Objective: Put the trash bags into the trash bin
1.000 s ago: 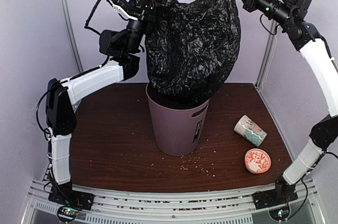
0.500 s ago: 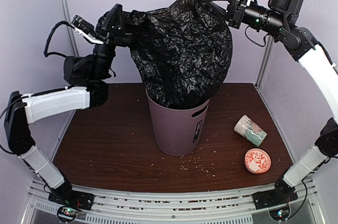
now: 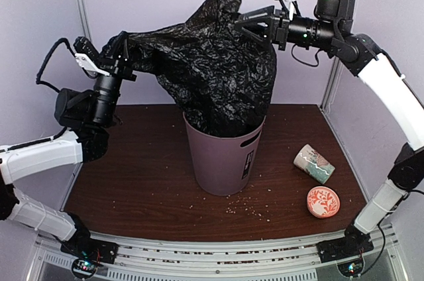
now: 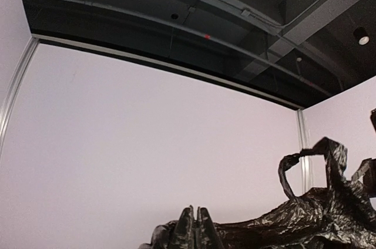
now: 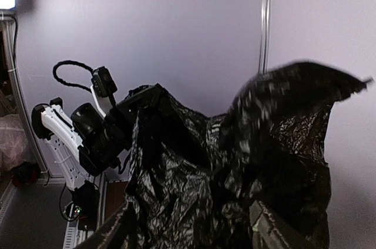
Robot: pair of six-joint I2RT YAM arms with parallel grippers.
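Left gripper: jaws closed, pinching a bunched corner of the black trash bag; in the wrist view the two fingertips meet with film gathered at their base. Right gripper: jaws spread wide, bag folds billowing between them, and we see no pinch on the film. The bag's upper edge is stretched sideways from one claw to the other. Its bulk hangs down from that line, and its lower end is already tucked inside the mouth of the trash bin. From the left claw the bin lies well below and off to the right. From the right claw it lies below and only slightly left, so the right arm is the nearer of the two to the bin mouth. We judge that the coming move turns on this offset: the left claw must bring its corner rightward and down before the remaining bulk can settle in.
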